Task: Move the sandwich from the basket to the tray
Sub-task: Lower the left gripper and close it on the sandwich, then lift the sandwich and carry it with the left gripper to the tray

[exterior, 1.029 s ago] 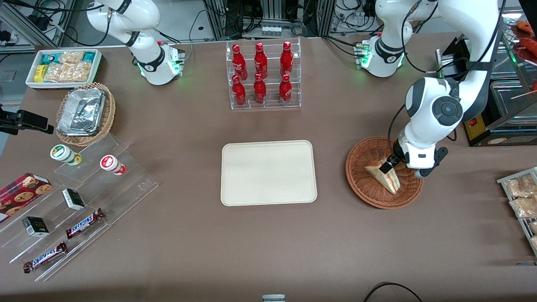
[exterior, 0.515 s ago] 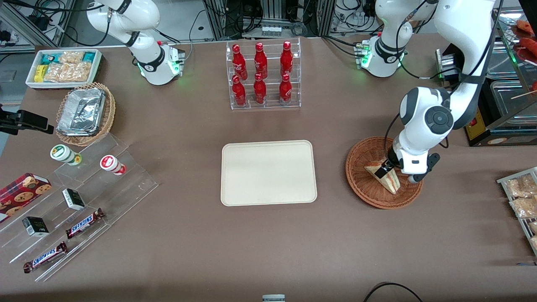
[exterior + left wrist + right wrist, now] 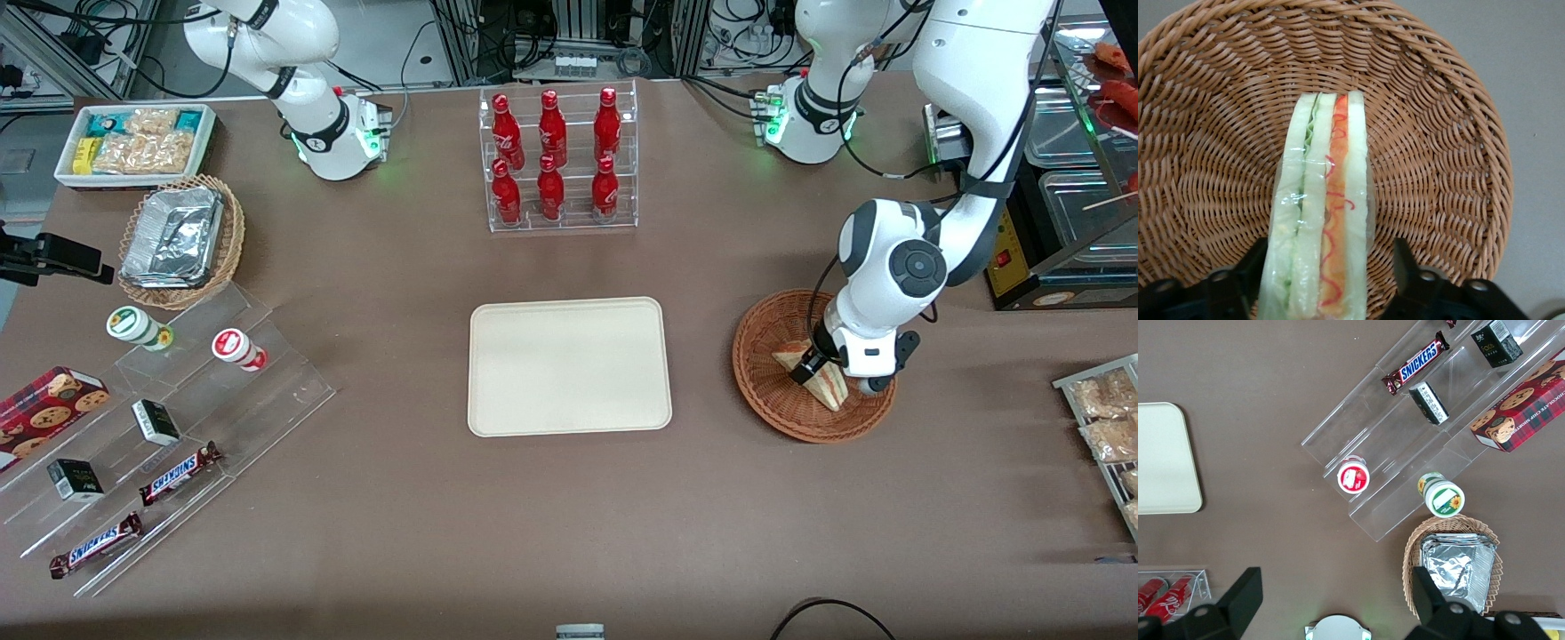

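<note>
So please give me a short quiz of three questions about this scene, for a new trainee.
1. True or false: the sandwich already lies on the tray.
2. Where is the hand? A. above the tray; B. in the basket, its fingers either side of the sandwich; C. by the cola bottles.
3. Fill in: the tray is ____ of food.

Key: 1 false; 2 B; 3 empty.
</note>
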